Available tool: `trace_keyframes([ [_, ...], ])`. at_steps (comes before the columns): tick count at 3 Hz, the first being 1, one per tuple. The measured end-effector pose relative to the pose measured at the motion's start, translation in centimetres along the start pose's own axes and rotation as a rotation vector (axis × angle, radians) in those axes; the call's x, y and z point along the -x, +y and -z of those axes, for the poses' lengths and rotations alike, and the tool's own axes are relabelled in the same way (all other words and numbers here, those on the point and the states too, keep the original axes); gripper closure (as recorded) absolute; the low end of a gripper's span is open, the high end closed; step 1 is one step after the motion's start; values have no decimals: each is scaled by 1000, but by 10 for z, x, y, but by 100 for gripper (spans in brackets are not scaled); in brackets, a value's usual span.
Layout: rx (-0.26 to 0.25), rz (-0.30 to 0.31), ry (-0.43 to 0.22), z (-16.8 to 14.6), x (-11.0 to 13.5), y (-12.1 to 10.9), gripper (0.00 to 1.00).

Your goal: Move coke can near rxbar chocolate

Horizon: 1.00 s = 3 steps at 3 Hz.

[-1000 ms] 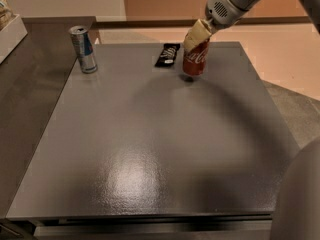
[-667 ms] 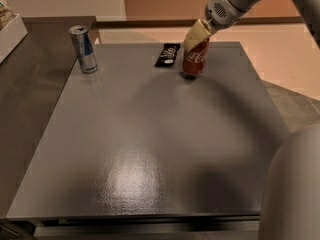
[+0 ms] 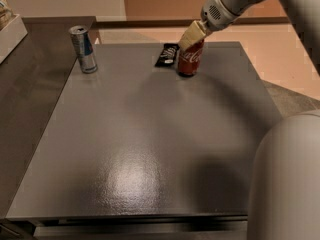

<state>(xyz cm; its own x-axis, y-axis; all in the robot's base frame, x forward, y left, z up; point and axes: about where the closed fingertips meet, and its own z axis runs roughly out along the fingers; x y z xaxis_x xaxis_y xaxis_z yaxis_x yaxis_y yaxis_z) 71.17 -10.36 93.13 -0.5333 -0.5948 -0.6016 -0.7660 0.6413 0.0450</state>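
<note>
The coke can (image 3: 189,61), red with white script, stands upright on the grey table (image 3: 150,144) near its far edge. The rxbar chocolate (image 3: 166,55), a flat black bar with white markings, lies just left of the can, almost touching it. My gripper (image 3: 193,35) comes in from the upper right. Its cream fingers (image 3: 190,36) are opening around the can's top, which they hide.
A slim blue-and-silver can (image 3: 83,49) stands at the table's far left. A white box (image 3: 10,34) sits on the darker counter at the left edge. A grey part of my arm (image 3: 287,179) fills the lower right corner. The floor beyond the table is tan.
The coke can and my gripper have moved slightly left; the bar stays in place. The grey arm part at the lower right has come further into view.
</note>
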Motion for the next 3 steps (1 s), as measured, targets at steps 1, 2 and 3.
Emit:
trace_keyframes([
  [1, 4, 6, 3, -8, 2, -3, 38],
  [2, 8, 6, 5, -12, 2, -2, 16],
  [3, 12, 7, 8, -16, 2, -2, 0],
])
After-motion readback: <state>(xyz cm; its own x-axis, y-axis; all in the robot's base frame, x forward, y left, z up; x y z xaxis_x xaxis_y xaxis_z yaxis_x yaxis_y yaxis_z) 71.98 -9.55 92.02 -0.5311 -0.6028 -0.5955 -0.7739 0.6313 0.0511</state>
